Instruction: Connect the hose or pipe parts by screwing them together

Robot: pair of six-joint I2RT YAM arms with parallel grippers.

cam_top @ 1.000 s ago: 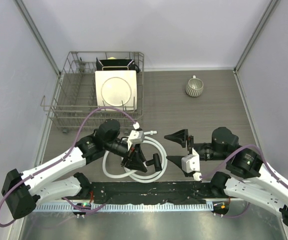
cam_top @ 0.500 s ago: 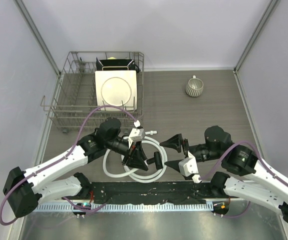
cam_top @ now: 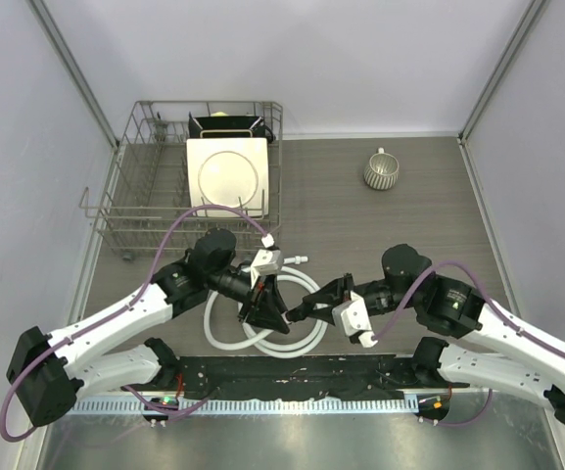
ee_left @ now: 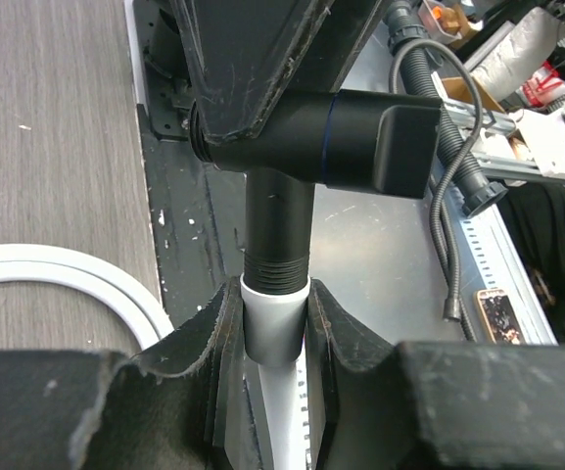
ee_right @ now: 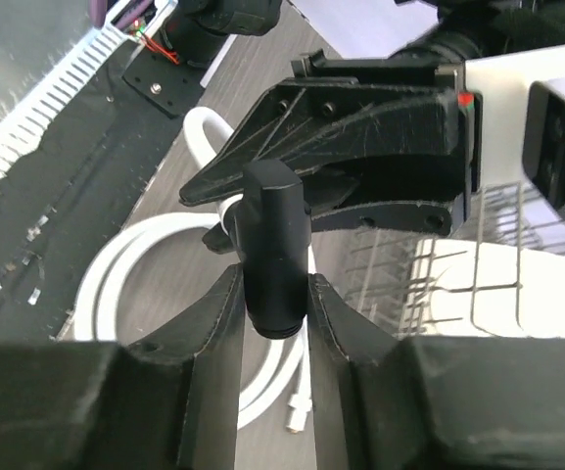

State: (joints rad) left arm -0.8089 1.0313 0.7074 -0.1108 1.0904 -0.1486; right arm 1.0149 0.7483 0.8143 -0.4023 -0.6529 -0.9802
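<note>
The white hose (cam_top: 219, 339) lies coiled on the table in front of the left arm. My left gripper (cam_top: 278, 315) is shut on one white end connector (ee_left: 275, 325), held upright between its fingers. The threaded stem of the black T-shaped fitting (ee_left: 306, 137) sits in that connector. My right gripper (cam_top: 300, 309) has come in from the right and is shut on the fitting's body (ee_right: 275, 245). In the top view both grippers meet tip to tip and hide the fitting. The hose's other end connector (cam_top: 300, 259) lies free on the table.
A wire dish rack (cam_top: 135, 211) with a white plate (cam_top: 228, 174) stands at the back left. A ribbed mug (cam_top: 381, 170) sits at the back right. A black mat (cam_top: 292, 377) runs along the near edge by the arm bases.
My right gripper has moved left from open beside the coil and has shut on the black fitting. The left gripper has kept its hold and place.
</note>
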